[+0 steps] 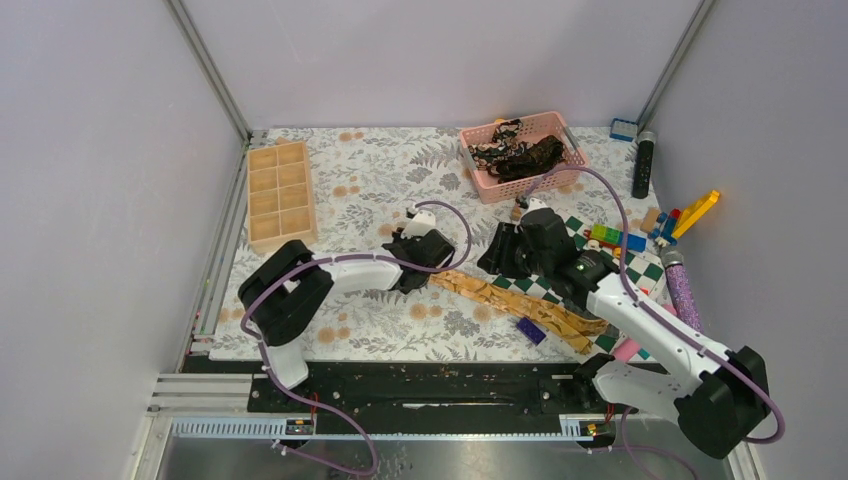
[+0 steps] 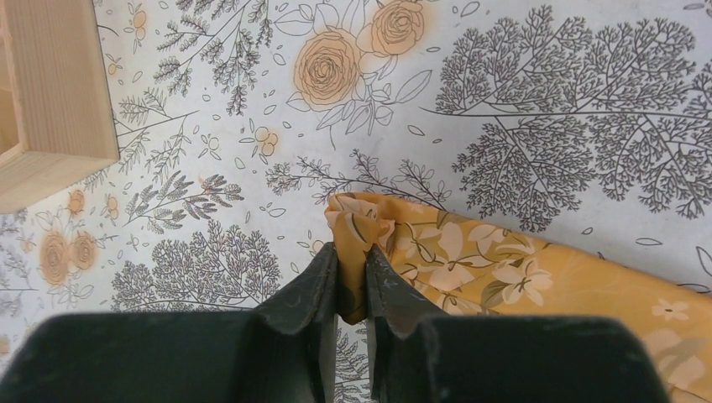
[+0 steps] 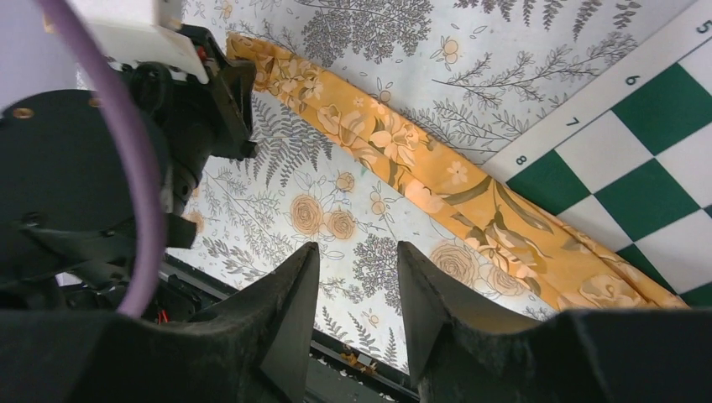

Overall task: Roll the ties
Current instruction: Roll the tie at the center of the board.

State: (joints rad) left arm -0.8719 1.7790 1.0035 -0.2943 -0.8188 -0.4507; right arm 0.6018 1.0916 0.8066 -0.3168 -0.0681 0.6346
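A golden-tan tie (image 1: 520, 303) lies stretched out on the floral mat, from mid-table toward the right over the checkered board. My left gripper (image 1: 425, 268) is shut on its narrow left end; in the left wrist view the fabric (image 2: 437, 252) is pinched and bunched between the fingers (image 2: 395, 290). My right gripper (image 1: 500, 258) hovers above the tie's middle, open and empty; the right wrist view shows the tie (image 3: 420, 176) running diagonally beyond the fingertips (image 3: 294, 285). Dark ties (image 1: 525, 155) lie heaped in the pink basket (image 1: 482, 180).
A wooden compartment tray (image 1: 279, 190) stands at the back left. The green-and-white checkered board (image 1: 610, 275) lies on the right with toy bricks (image 1: 615, 238), a purple block (image 1: 531, 331), a black cylinder (image 1: 643, 165) and a glittery purple tube (image 1: 683, 290).
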